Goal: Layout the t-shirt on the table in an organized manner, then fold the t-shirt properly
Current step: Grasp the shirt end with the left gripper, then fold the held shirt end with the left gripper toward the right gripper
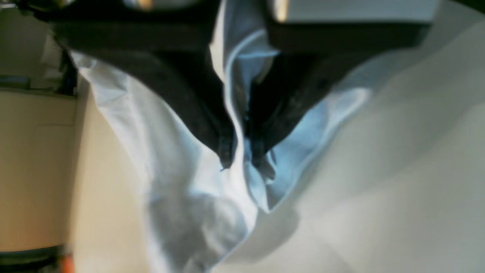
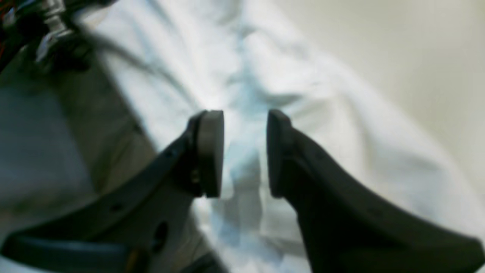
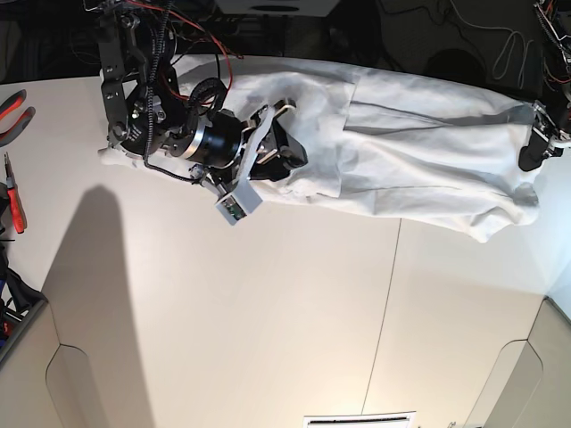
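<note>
Bare table [image 3: 268, 339] lies near; left gripper [image 1: 242, 161] clamps the t-shirt [image 3: 419, 152], right gripper [image 2: 244, 153] gapes apart over it, so only the left can fold its end inward.

Robotics lab, loose cables [image 3: 500, 40], pliers [image 3: 13, 107]

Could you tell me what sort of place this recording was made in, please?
Most likely a robotics lab or workshop: two robot arms work a t-shirt on a white table, red-handled pliers lie at its edge, and loose cables hang behind.
</note>
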